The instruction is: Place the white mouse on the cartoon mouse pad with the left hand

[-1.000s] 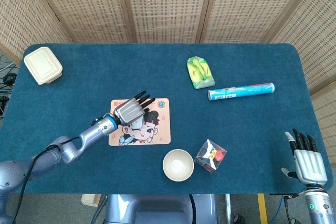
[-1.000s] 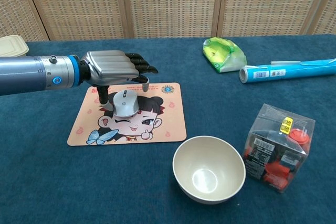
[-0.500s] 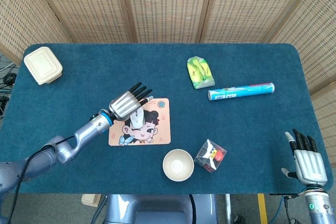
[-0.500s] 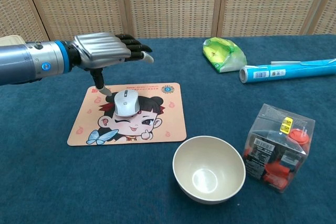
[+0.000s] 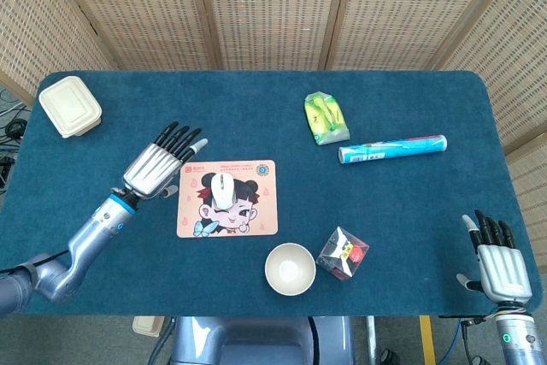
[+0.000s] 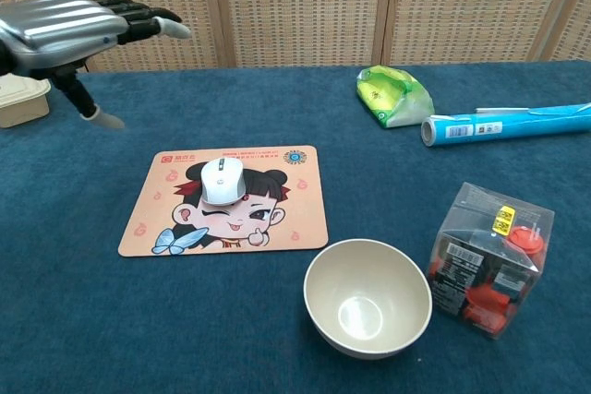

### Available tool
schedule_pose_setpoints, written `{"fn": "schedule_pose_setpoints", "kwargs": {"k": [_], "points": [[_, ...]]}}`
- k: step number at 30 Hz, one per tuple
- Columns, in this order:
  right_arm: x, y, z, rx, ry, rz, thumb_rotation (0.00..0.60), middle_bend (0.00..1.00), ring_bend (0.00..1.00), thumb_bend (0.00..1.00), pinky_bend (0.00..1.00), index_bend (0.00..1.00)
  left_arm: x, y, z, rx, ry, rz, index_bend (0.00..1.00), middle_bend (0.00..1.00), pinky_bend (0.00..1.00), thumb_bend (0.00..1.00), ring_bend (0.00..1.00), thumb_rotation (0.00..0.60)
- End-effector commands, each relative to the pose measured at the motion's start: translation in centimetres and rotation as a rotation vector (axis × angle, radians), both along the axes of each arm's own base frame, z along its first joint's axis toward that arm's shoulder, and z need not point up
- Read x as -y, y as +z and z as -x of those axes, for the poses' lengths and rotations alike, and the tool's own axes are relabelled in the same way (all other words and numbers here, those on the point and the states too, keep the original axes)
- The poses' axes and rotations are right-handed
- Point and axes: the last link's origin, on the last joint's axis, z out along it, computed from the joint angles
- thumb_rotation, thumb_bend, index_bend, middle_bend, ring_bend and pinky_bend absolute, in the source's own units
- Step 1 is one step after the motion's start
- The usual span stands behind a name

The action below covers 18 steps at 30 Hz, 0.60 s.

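The white mouse (image 5: 222,185) (image 6: 223,180) lies on the cartoon mouse pad (image 5: 253,215) (image 6: 286,214), over the upper part of the cartoon face. Nothing touches it. My left hand (image 5: 160,161) (image 6: 69,25) hovers up and to the left of the pad, well apart from the mouse, with its fingers spread and nothing in it. My right hand (image 5: 497,259) rests at the table's near right corner in the head view, fingers straight and empty.
A cream bowl (image 5: 290,268) (image 6: 367,297) stands just in front of the pad, with a clear box of red and black items (image 5: 343,254) (image 6: 488,258) to its right. A green packet (image 5: 325,119), a blue tube (image 5: 392,150) and a beige lidded container (image 5: 69,106) lie farther back.
My left hand has lifted off the mouse and drawn back up and to the left, leaving the mouse lying on the pad. The right hand has stayed put.
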Motion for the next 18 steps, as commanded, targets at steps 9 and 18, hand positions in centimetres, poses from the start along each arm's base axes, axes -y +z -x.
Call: {"fn": "schedule_pose_setpoints", "kwargs": {"k": [9, 18], "points": [[-0.5, 0.4, -1.0, -0.004, 0.042, 0.020, 0.600, 0.00, 0.00, 0.10, 0.00, 0.00, 13.2, 1.3, 8.4, 0.069, 0.285, -0.120, 0.00, 0.00, 0.00, 0.08, 0.00, 0.600], [-0.6, 0.6, -1.5, 0.003, 0.067, 0.028, 0.600, 0.00, 0.00, 0.10, 0.00, 0.00, 16.5, 2.0, 8.8, 0.116, 0.341, -0.167, 0.00, 0.00, 0.00, 0.09, 0.00, 0.600]]}}
